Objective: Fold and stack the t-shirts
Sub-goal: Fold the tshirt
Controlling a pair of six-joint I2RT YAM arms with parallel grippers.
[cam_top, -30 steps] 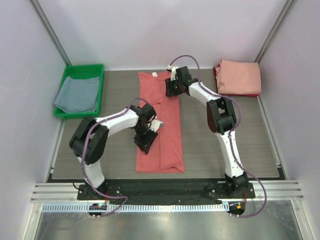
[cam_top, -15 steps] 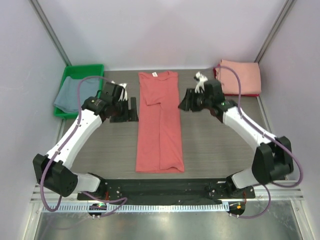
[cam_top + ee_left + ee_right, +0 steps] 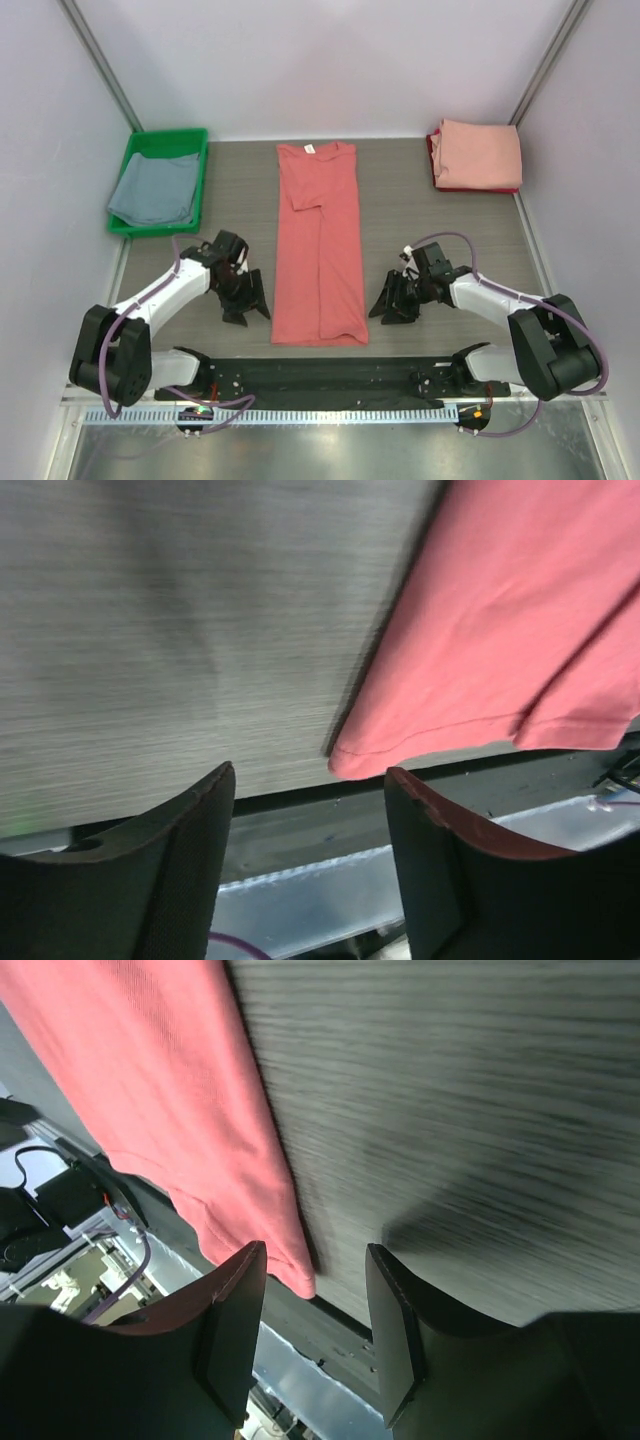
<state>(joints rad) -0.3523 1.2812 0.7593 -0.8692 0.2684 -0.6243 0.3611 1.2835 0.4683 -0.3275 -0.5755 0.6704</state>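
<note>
The coral-red t-shirt [image 3: 320,245] lies in a long narrow strip down the table's middle, sleeves folded in, white neck label at the far end. Its near hem corners show in the left wrist view [image 3: 500,640] and the right wrist view [image 3: 190,1120]. My left gripper [image 3: 250,305] is open and empty, low beside the shirt's near left corner. My right gripper [image 3: 388,305] is open and empty beside the near right corner. A folded pale pink t-shirt [image 3: 480,153] lies at the back right. The grey-blue t-shirt [image 3: 155,188] lies in the tray.
The green tray [image 3: 197,180] stands at the back left. A darker red cloth edge [image 3: 434,150] shows under the pink shirt. The table's near edge and the black base rail [image 3: 330,372] run just below the shirt's hem. Purple walls close in on both sides.
Both arms swung out to the shirt's sides and down to its near hem; half a second ago they were beside its upper part. The shirt now lies with both sleeves folded in.
</note>
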